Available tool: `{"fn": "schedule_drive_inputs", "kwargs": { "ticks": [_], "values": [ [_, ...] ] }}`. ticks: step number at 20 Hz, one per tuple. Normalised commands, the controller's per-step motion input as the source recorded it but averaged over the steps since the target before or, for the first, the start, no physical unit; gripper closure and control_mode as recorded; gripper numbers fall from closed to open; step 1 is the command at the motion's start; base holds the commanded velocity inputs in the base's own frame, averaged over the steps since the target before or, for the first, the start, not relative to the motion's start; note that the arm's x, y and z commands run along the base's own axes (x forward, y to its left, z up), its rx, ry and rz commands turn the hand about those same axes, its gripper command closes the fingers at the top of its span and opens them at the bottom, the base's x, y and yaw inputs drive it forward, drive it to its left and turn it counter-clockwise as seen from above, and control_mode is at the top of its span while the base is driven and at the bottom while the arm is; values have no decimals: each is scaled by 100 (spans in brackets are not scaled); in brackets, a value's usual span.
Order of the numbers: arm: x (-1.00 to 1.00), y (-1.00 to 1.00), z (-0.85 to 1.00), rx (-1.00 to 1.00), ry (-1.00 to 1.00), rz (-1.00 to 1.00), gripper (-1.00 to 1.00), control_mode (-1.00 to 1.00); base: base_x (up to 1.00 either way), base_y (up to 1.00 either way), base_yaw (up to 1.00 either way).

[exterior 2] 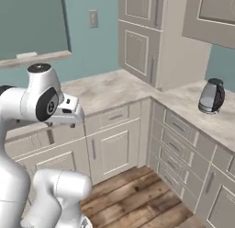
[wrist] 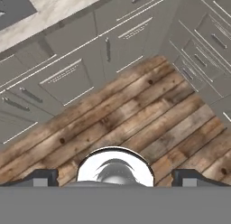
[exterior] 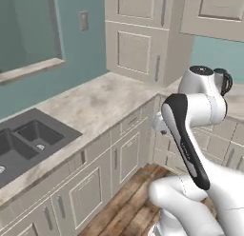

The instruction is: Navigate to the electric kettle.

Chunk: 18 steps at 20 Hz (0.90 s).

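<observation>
The electric kettle (exterior 2: 211, 96) is a small silvery-grey jug with a dark lid, loop handle and round base. It stands upright on the right-hand run of the counter (exterior 2: 183, 100), past the corner. In the left base view the kettle (exterior: 226, 81) shows partly behind my arm's upper joint. My gripper (wrist: 115, 179) points down at the wooden floor (wrist: 135, 110), well away from the kettle. Its dark fingertips (wrist: 43, 177) stand far apart with nothing between them, so it is open.
A dark double sink (exterior: 28, 140) is set in the left counter run. Grey drawers and cabinet doors (exterior 2: 110, 146) line both runs around the inner corner. A tall cabinet (exterior 2: 147, 38) rises at the corner and a wall outlet (exterior 2: 93, 19) sits left of it.
</observation>
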Motion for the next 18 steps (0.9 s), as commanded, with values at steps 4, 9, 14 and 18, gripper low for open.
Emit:
{"fn": "schedule_drive_inputs", "kwargs": {
  "ticks": [4,9,14,18],
  "values": [
    [0,0,0,0,0,0,-100,100,-6,-7,-69],
    [0,0,0,0,0,0,-100,100,19,-1,-60],
    [0,0,0,0,0,0,-100,100,47,1,-54],
    [0,0,0,0,0,0,-100,100,58,20,-49]
  ]
}}
